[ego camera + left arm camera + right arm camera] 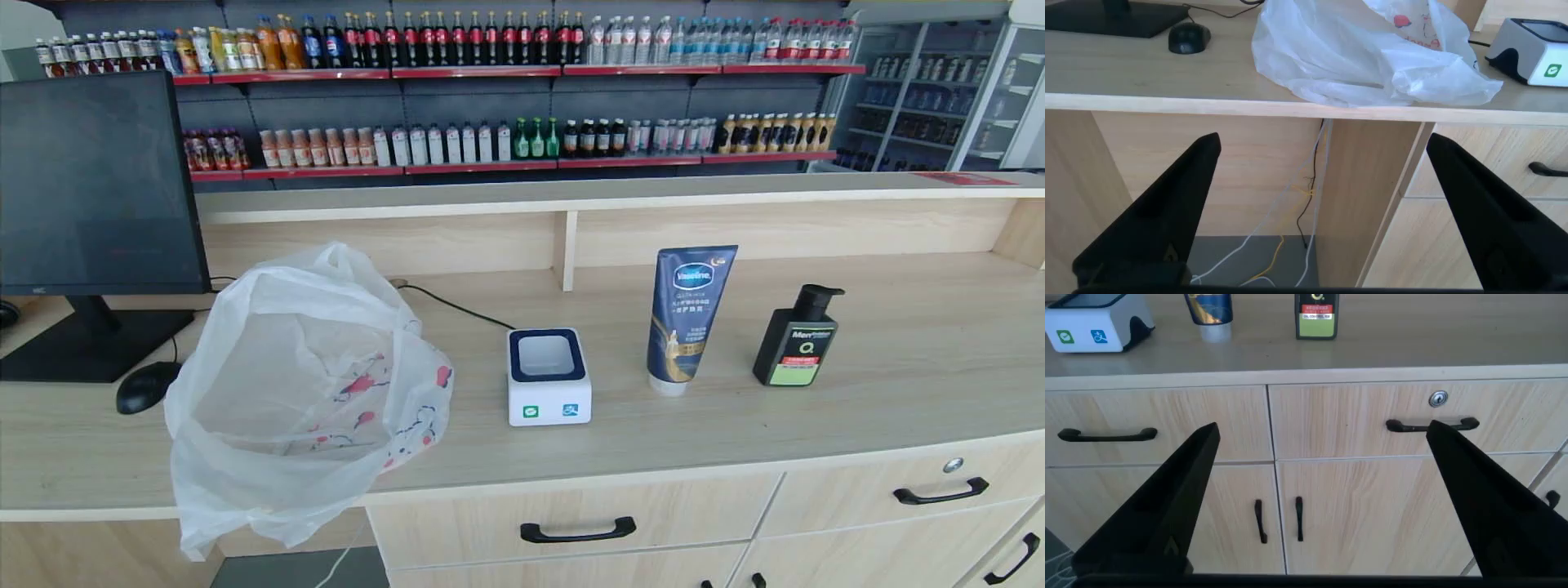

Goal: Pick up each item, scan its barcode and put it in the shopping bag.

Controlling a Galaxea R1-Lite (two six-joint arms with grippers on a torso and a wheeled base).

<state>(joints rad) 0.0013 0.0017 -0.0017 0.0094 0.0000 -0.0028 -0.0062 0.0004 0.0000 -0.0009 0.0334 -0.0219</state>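
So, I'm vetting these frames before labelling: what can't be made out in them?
Barcodes on the blue tube and pump bottle: head view, only fronts show.
Shopping bag bottom: head view, crumpled plastic hides it.
Tube and bottle tops: right wrist view, cut by the edge.
Scanner: left wrist view, cut by the edge.

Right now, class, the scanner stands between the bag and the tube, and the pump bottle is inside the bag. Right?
No. The pump bottle stands on the counter, right of the tube, not in the bag; the head view shows it. The scanner is between bag and tube.
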